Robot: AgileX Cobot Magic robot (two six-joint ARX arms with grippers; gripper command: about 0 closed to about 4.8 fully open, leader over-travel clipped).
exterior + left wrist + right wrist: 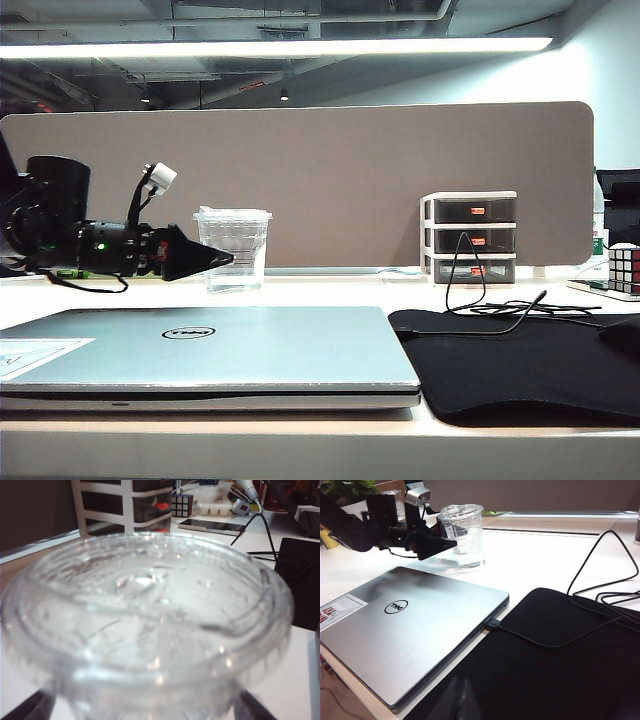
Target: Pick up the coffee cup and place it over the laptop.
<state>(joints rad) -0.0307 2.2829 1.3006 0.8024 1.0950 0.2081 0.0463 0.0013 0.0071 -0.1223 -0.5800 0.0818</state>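
Note:
The coffee cup [233, 250], clear plastic with a crinkled sealed top, stands upright on the white table behind the laptop [250, 350]. The laptop is a closed silver Dell lying flat at the front left. My left gripper [217, 259] reaches in level from the left, open, with its dark fingers just reaching the cup's left side about halfway up. In the left wrist view the cup [150, 620] fills the frame, and one fingertip [27, 707] shows at each lower corner. My right gripper [462, 700] hangs shut over the black mat [560, 670], holding nothing. The right wrist view also shows the cup [465, 535] and the laptop [420, 630].
A black fabric mat [520, 365] lies right of the laptop, with a black cable [480, 300] running across it. A small white drawer unit [470, 238] and a Rubik's cube [624, 268] stand at the back right. A grey partition closes off the rear.

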